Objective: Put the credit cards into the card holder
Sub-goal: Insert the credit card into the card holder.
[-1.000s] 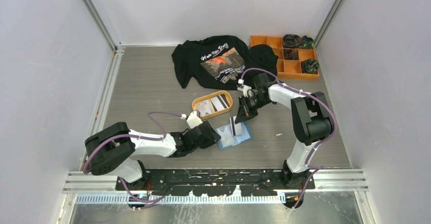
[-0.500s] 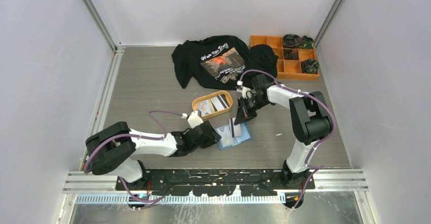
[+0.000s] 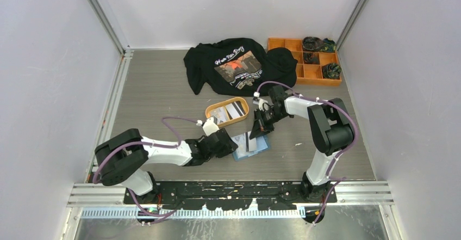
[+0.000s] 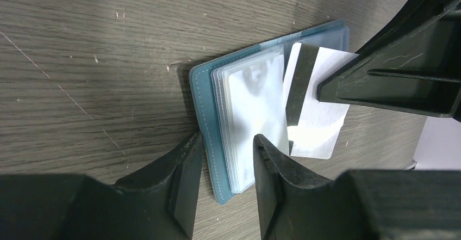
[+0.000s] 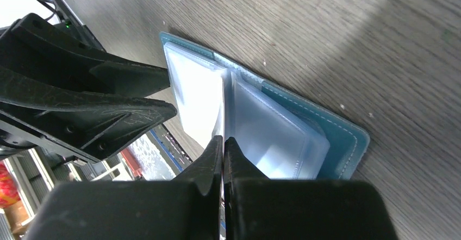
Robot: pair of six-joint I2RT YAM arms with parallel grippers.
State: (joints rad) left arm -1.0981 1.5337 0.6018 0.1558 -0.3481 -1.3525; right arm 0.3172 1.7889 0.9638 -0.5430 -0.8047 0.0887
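Top camera sat high above the near edge, looked down on the whole table [image 3: 157, 93], wide and distant, the two wrist cameras sat close, faced each other from opposite sides, all three views shared the open card holder [image 3: 251, 145].

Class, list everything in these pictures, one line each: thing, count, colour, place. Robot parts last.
card holder: one, teal, open flat at table centre.
white card: one, black-striped, pinched over the holder's sleeves.
tray: one, orange oval, behind the holder.
cards: count unclear, light and dark, in the tray.
T-shirt: one, black, far centre.
compartment box: one, orange, far right, dark bundles inside.
table: one, grey wood grain.
left gripper: black, jaws apart astride the holder's edge.
right gripper: black, shut on the white card.
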